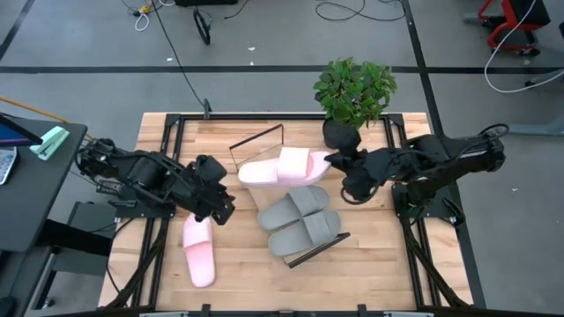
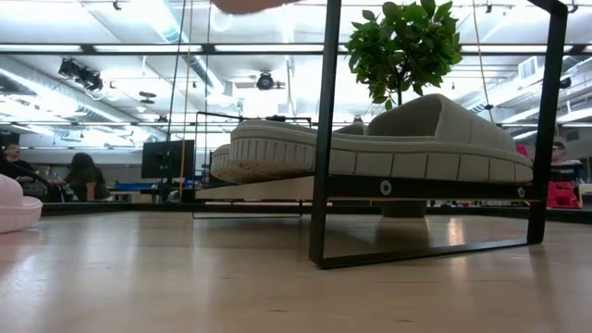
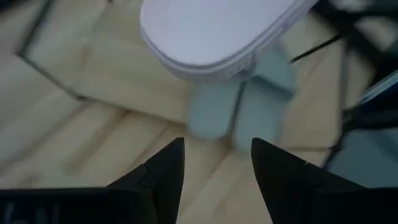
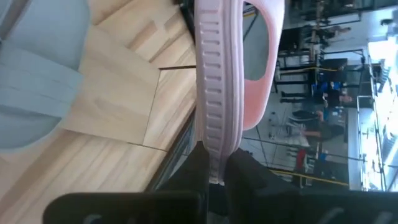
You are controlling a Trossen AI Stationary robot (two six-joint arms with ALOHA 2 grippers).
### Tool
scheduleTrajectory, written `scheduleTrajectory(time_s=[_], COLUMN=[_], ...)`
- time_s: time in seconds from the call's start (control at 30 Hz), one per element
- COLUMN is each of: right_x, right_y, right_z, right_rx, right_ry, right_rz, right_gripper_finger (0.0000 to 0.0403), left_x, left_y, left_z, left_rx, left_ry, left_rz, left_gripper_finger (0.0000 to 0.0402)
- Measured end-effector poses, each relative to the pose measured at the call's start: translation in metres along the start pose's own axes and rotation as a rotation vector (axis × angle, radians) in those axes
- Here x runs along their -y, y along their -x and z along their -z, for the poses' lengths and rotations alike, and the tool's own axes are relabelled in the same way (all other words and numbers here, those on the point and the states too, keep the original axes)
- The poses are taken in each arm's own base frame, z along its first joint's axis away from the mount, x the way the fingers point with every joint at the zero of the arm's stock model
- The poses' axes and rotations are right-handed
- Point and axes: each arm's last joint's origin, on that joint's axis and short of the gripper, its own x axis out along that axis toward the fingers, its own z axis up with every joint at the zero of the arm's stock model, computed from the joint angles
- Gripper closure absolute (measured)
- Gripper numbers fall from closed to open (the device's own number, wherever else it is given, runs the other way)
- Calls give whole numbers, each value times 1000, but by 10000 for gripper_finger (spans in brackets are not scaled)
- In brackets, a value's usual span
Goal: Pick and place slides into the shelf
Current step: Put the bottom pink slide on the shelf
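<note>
High view, centre: my right gripper (image 1: pixel 333 161) pinches a pink slide (image 1: pixel 280 167) above the shelf (image 1: pixel 308 248) holding two grey slides (image 1: pixel 298 220); left gripper (image 1: pixel 222 207) is open, empty.

Potted plant (image 1: pixel 354 97) crowds right claw (image 1: pixel 333 160); table front (image 1: pixel 264 282) open.

- The high view looks straight down on the whole counter (image 1: pixel 238 264), both arms and the surrounding floor.
- The low view sits at counter height, facing level across it, very near the shelf (image 2: pixel 370 188) and its grey slides (image 2: pixel 388 139).
- The left wrist view looks past its fingers (image 3: pixel 163 169) at those grey slides, close by.
- The right wrist view looks past a pink slide (image 4: pixel 217 74) into the room.
</note>
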Motion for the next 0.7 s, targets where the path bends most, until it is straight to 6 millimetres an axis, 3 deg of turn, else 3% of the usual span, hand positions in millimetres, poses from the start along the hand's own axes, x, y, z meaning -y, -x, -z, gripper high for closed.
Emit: scheduleTrajectory(time_s=[0.2,0.4,0.7], right_x=[-4,-10,-15], right_y=[17,28,34], right_z=[4,2,-5], right_rx=[-10,1,28], right_ry=[28,39,63], right_rz=[9,5,12], right_gripper_finger=[374,374,375], left_x=[-16,-44,-66], left_y=[-12,-26,-78], left_z=[13,31,68], left_rx=[153,340,303], left_ry=[243,610,935], left_rz=[345,697,850], left_gripper_finger=[224,218,185])
